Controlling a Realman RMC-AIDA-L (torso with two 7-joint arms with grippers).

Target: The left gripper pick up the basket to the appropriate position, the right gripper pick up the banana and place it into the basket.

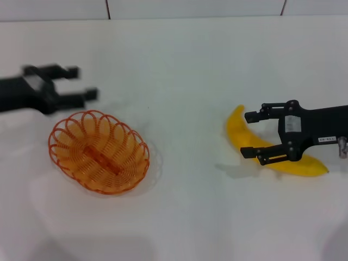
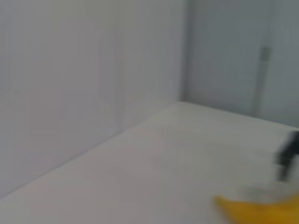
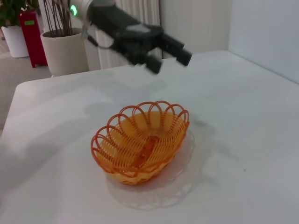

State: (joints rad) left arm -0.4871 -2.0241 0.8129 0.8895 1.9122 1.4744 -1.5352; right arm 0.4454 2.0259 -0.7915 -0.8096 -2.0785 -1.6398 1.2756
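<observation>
L gripper (image 1: 81, 82) jaws open, empty, above basket (image 1: 99, 151); R gripper (image 1: 251, 135) jaws open astride banana (image 1: 247, 142)

No readable text anywhere. The right gripper (image 1: 251, 134), over the banana (image 1: 242, 133), carries two white stickers with dark marks, possibly print, too small to read. A green patch on the red bin (image 3: 32, 29) is illegible too.

My black two-fingered left gripper (image 1: 76, 83) hangs in the air on the left, fingers spread apart. My matching black right gripper (image 1: 251, 135) is also in the air on the right, fingers spread wide too.
</observation>
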